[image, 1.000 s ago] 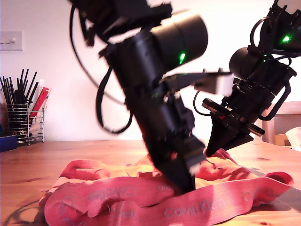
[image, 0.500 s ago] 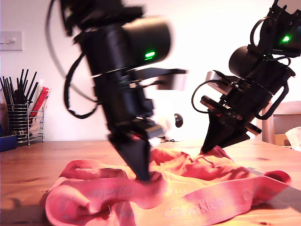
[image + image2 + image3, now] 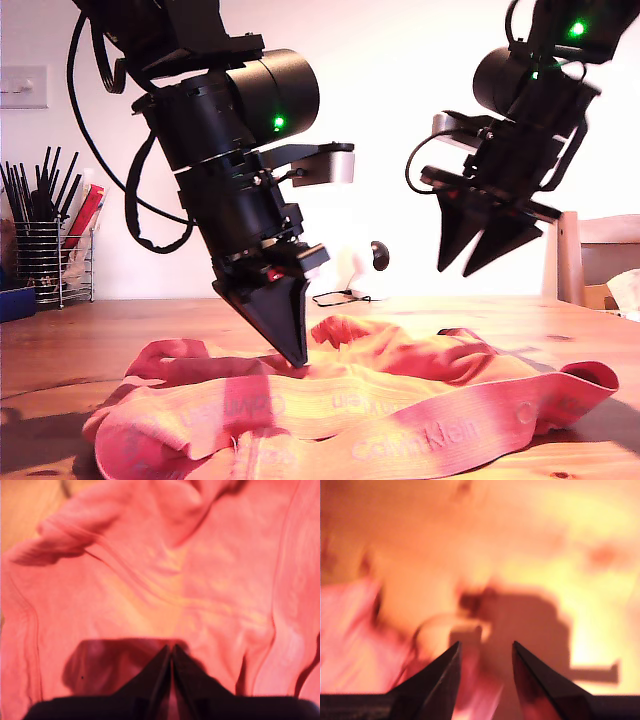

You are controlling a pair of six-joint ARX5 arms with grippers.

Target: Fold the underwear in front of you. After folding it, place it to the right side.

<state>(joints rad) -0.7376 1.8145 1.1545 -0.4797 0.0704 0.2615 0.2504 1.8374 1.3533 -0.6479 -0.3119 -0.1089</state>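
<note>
The coral-red underwear (image 3: 400, 400) lies crumpled on the wooden table (image 3: 60, 345), its wide lettered waistband (image 3: 470, 425) towards the front. My first gripper (image 3: 298, 362) points down at the cloth on the exterior view's left. Its jaws are shut, with nothing between them. In the first wrist view the closed tips of my first gripper (image 3: 171, 647) meet the underwear (image 3: 200, 580), with a crease running to them. My second gripper (image 3: 456, 272) hangs open above the cloth at the exterior view's right. Blurred in its own view, my second gripper (image 3: 486, 644) holds nothing.
A wire holder of pens (image 3: 45, 250) and a blue object (image 3: 15, 300) stand at the exterior view's left edge. A small white camera (image 3: 352, 272) with a cable sits behind the cloth. A wooden chair (image 3: 600, 260) stands at the exterior view's right.
My first gripper has swept toward the exterior view's left and risen a little, dragging cloth with it. My second gripper has lifted off the cloth and now hangs open.
</note>
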